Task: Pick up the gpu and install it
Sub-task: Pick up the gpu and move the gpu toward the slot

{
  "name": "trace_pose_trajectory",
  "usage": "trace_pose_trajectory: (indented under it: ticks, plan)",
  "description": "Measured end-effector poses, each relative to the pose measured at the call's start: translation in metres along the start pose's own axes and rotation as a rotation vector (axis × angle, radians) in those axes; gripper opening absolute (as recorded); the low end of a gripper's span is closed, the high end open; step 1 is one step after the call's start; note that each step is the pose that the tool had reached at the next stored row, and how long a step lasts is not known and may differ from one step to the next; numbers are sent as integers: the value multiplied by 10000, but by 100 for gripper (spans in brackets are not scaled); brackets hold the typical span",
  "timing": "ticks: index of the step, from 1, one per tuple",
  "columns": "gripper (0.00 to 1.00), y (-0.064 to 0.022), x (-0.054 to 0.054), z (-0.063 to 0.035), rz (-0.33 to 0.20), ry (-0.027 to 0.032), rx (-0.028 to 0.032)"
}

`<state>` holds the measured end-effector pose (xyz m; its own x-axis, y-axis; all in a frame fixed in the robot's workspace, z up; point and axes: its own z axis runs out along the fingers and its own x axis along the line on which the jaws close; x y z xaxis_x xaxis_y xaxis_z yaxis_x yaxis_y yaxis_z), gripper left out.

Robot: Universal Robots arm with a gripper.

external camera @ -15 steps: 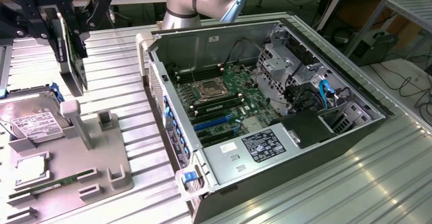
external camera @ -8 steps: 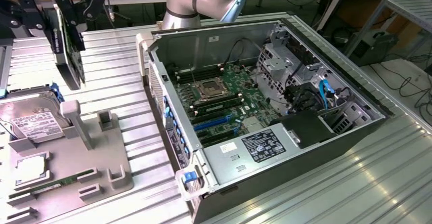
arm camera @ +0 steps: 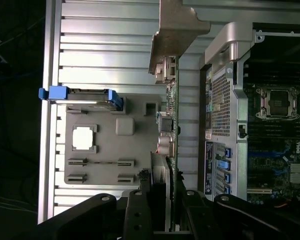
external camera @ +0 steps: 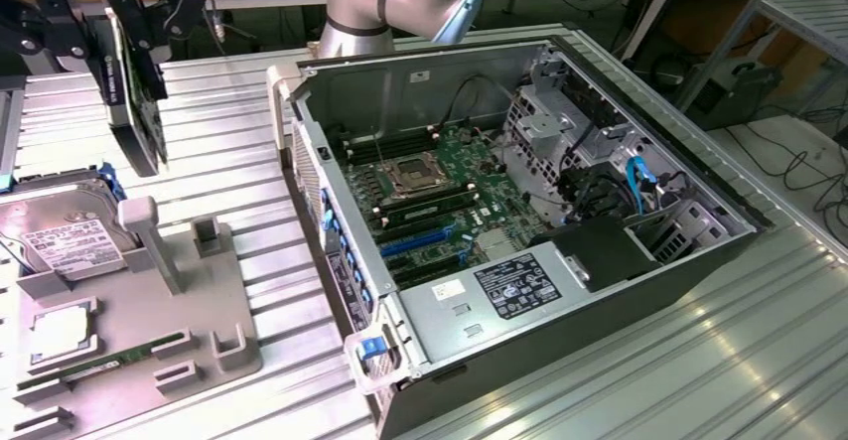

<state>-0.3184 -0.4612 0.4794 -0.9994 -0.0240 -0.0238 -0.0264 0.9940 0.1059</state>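
The gripper [arm camera: 162, 200] pinches the gpu [arm camera: 174, 120] above the desk [arm camera: 110, 45] beside the open computer case [external camera: 557, 361]; pickup done, seating remains.

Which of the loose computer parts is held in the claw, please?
The gpu: it hangs in the claw, whereas the hard drive, CPU and memory stick lie in the grey tray.

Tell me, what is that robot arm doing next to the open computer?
The robot's gripper is shut on the gpu, a flat black card, and holds it on edge above the metal table. The card hangs between the grey parts tray and the open computer case. It is not in the case yet. A hard drive sits in the tray.
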Motion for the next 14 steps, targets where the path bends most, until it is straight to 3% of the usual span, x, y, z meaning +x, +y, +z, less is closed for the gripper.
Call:
trace_pose_trajectory:
  ticks: [14]
  plan:
    - [28,-4,-170,4,1,0,0]
